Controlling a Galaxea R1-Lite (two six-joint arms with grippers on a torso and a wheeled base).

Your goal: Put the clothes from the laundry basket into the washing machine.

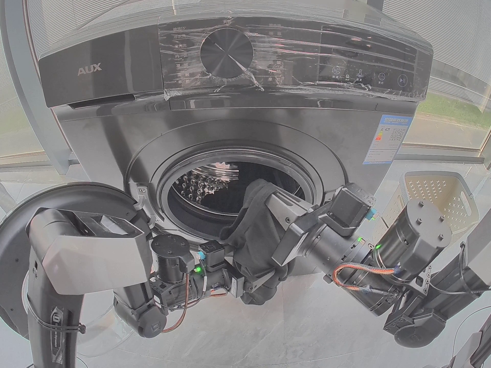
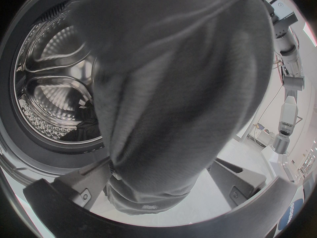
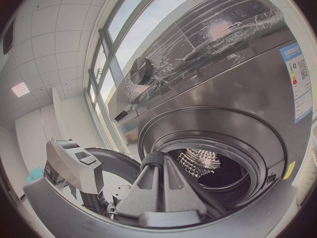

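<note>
A dark garment [image 1: 255, 231] hangs in front of the washing machine's drum opening [image 1: 238, 190]. My right gripper [image 1: 272, 198] is shut on the dark garment's upper edge at the opening; in the right wrist view its fingers [image 3: 145, 185] lie pressed together with dark cloth at their tip. Below it, my left gripper [image 1: 255, 284] is open, and the garment's [image 2: 181, 83] lower end hangs between its spread fingers [image 2: 84, 185]. Another dark cloth [image 2: 82, 126] lies inside the drum. The laundry basket [image 1: 440, 200] stands to the right of the machine.
The round door [image 1: 51, 215] stands swung open at the left, close behind my left arm. The machine's control panel [image 1: 227, 52] is covered in plastic film. Pale floor [image 1: 307, 323] stretches in front of the machine.
</note>
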